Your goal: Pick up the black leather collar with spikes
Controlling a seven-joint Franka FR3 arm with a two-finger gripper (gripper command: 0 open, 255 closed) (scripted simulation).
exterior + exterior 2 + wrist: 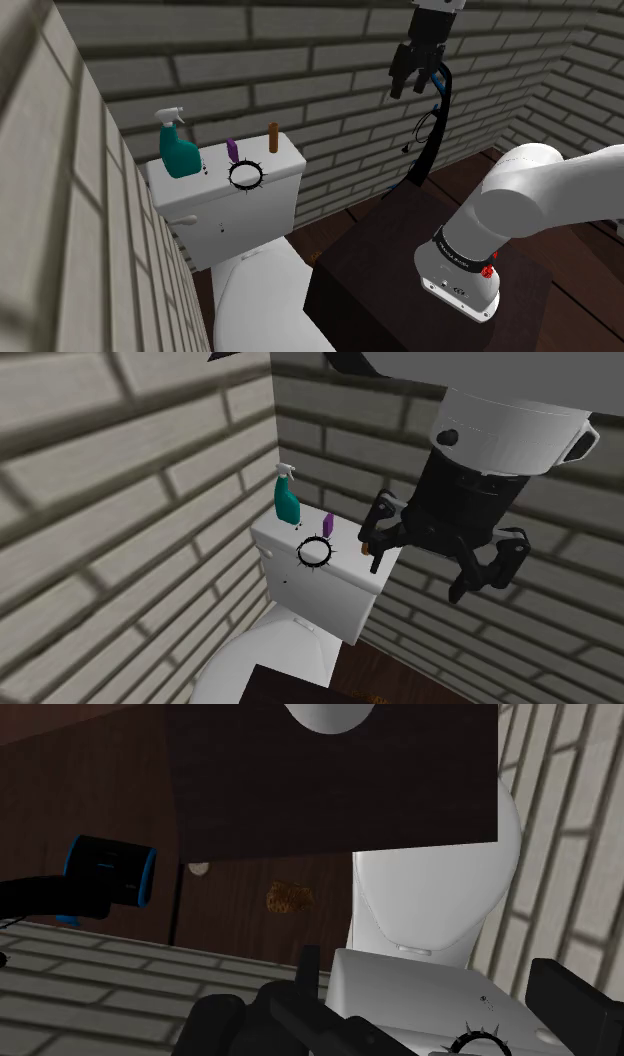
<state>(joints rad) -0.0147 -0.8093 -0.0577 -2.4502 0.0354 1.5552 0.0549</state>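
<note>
Four small things share the lid of the white tank [200,208] in a brick-walled bathroom. From the shoulder view's left to its right they are a teal spray bottle [179,150], a purple piece [233,150], the collar [247,186] and a brown cylinder [273,137]. The collar lies flat as a black spiked ring near the lid's front edge, and the purple piece stands upright just behind it. Further right and high above the lid, the gripper [408,88] hangs before the wall, fingers spread and nothing in its grasp. Right again, the dark stand [400,262] carries the white arm [530,195].

In the second exterior view the collar [314,564] sits mid-lid, and the gripper [425,572] looms well apart on that view's right. In the wrist view the collar [478,1035] peeks in between the two fingers [566,1000], and neither touches it.

The pick looks not yet begun. The collar lies below the hand and toward the shoulder view's left, so the next move seems to call for a long drop toward the lid. A round ring gives no long axis to line up on. The grip probably has to close across one side of the band, clear of the purple piece and the cylinder crowding it
</note>
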